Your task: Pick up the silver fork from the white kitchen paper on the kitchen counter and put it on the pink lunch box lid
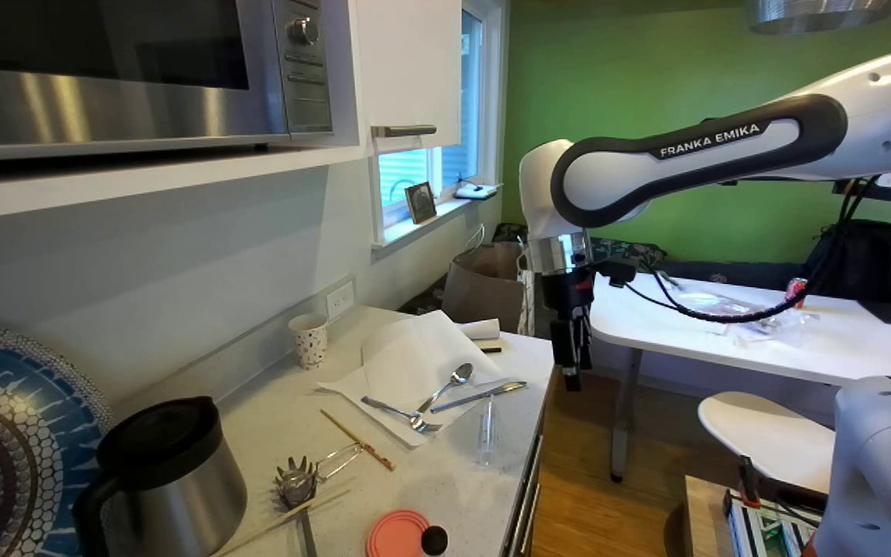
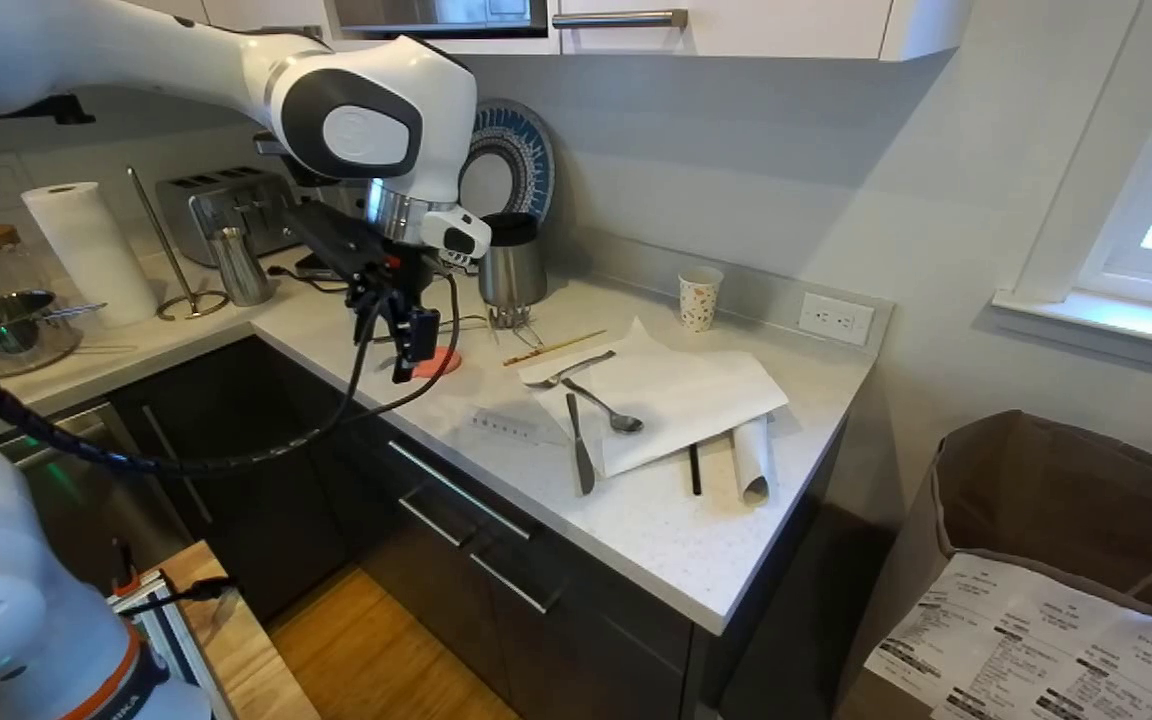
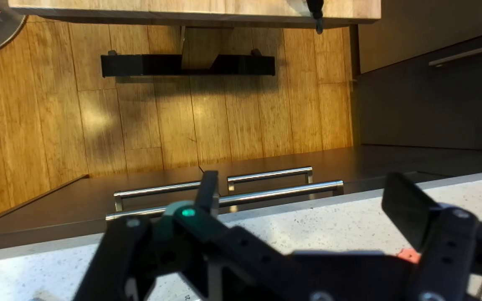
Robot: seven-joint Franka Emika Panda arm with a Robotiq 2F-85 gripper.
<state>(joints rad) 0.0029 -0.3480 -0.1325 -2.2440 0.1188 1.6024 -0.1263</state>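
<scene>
- Gripper [image 3: 302,190]: jaws spread wide apart in wrist view, nothing held. Points dn; counter's front edge + drawer handle [image 3: 280,193] visible btwn jaws.
- Arm [image 1: 631,174]: in an exterior view enters from right; gripper hangs just right of counter edge there.
- Pink lunch box lid [image 1: 396,535]: flat on kitchen counter [image 1: 461,495], near end in an exterior view. Small blk round obj. [image 1: 435,540] at its right rim. Wrist view: only a pink sliver, beside one jaw.
- Silver fork [image 1: 394,410]: on white kitchen paper [image 1: 414,348], toward sheet's near left edge, tines to right & near. Well apart from gripper; apart from lid too.
- Spoon [image 1: 459,376]: right of fork, bowl far; handle end just beside fork neck, contact can't tell.
- Knife [image 1: 484,396]: right of spoon handle, along sheet's right edge.
- Clear thin plastic pc. [image 1: 486,433]: just on near side of knife; ID unclear.
- Brown stick [image 1: 356,439]: left of fork, on counter. Dark pronged utensil [image 1: 295,483]: further left & nearer.
- Kettle [image 1: 182,487], blk + steel: left, upright. Paper cup [image 1: 309,342]: far, upright, close to wall.
- Rolled paper [image 2: 751,460] + blk strip [image 2: 695,470]: in an exterior view, at sheet's near edge, right side.
</scene>
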